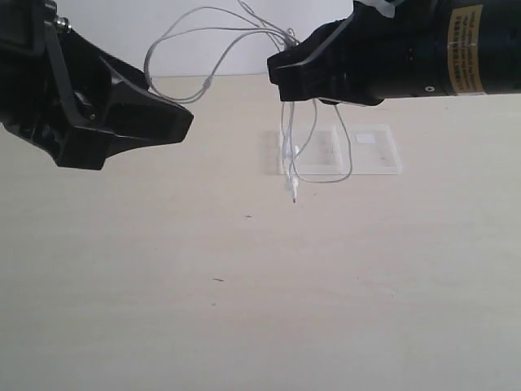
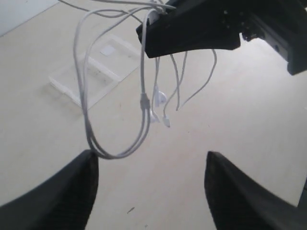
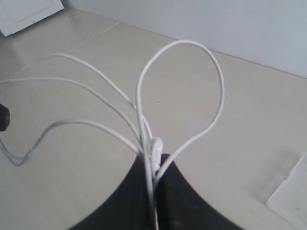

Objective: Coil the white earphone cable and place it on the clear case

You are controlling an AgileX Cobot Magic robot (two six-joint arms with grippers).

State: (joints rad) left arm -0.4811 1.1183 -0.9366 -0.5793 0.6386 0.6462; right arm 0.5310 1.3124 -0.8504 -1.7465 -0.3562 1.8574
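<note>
My right gripper (image 1: 277, 70) hangs above the table, shut on the white earphone cable (image 1: 290, 175), pinching several strands together (image 3: 154, 165). From the pinch, loops (image 3: 222, 81) fan upward and leftward. Other strands dangle down with the earbuds (image 1: 292, 192) low, in front of the clear case (image 1: 335, 151). The case lies flat on the table, its small white label (image 1: 365, 138) on the right half. My left gripper (image 1: 186, 122) is open and holds nothing. In its wrist view a hanging double loop (image 2: 115, 154) passes just beside one fingertip (image 2: 88, 158).
The pale table (image 1: 244, 309) spreads below both arms. A white wall (image 1: 220, 49) runs along its far edge. A flat white panel (image 3: 26, 14) lies at a far corner in the right wrist view. The right arm's black body (image 2: 201, 26) crosses the left wrist view.
</note>
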